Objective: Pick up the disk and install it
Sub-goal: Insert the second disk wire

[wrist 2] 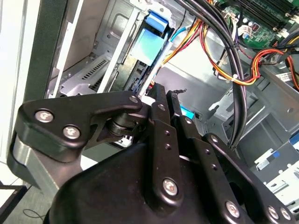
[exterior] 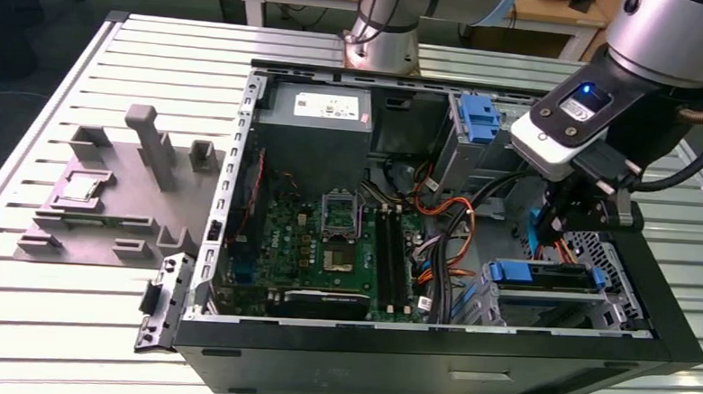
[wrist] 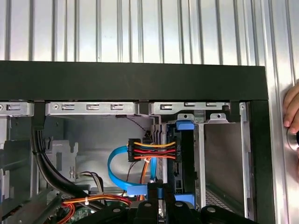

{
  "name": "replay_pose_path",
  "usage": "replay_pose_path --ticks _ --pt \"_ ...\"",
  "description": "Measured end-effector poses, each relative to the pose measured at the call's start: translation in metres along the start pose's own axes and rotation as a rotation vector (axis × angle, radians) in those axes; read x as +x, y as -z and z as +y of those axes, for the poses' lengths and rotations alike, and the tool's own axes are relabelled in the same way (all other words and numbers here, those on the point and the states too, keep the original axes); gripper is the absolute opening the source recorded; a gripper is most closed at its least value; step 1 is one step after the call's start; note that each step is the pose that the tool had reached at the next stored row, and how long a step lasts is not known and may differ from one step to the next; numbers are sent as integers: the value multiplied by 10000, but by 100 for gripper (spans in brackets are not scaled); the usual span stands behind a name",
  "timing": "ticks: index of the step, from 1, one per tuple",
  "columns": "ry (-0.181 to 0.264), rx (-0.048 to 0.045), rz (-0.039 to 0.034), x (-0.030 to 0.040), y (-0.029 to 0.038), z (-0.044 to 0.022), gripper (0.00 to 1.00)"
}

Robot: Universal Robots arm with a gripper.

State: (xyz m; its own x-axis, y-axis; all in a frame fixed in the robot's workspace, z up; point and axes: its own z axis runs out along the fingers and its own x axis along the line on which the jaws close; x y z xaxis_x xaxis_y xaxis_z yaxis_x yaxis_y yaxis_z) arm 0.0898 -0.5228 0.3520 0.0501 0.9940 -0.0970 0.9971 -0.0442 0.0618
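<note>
Exterior view: nearest the camera runs the black front wall of the open computer case; just behind it, at the exterior view's right, the disk sits in the drive cage, blue bracket up, with the gripper hanging directly above it, inside the case. Whether the pincer is apart or together I cannot tell; its tips are lost against the dark linkage. Second wrist view: black gripper linkage fills the foreground; beyond it the disk shows edge-on in its bay, bundled cables close alongside. First wrist view: the disk stands in its slot, a multicoloured power connector just beside it, and a person's hand rests outside the case. Risks, as judgement: the arm could snag the cables, or the disk could be seated incompletely if it sits skewed. The disk's label cannot be read.
</note>
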Motion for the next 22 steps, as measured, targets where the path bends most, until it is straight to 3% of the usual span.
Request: replay_pose_path --ticks 2,8,14,22 --pt "-4 -7 59 -41 -5 2 16" --pt "-6 -99 76 -137 -17 7 16" --pt "-10 -173 80 -145 -18 6 16" --pt "-11 -175 80 -145 -18 5 16"
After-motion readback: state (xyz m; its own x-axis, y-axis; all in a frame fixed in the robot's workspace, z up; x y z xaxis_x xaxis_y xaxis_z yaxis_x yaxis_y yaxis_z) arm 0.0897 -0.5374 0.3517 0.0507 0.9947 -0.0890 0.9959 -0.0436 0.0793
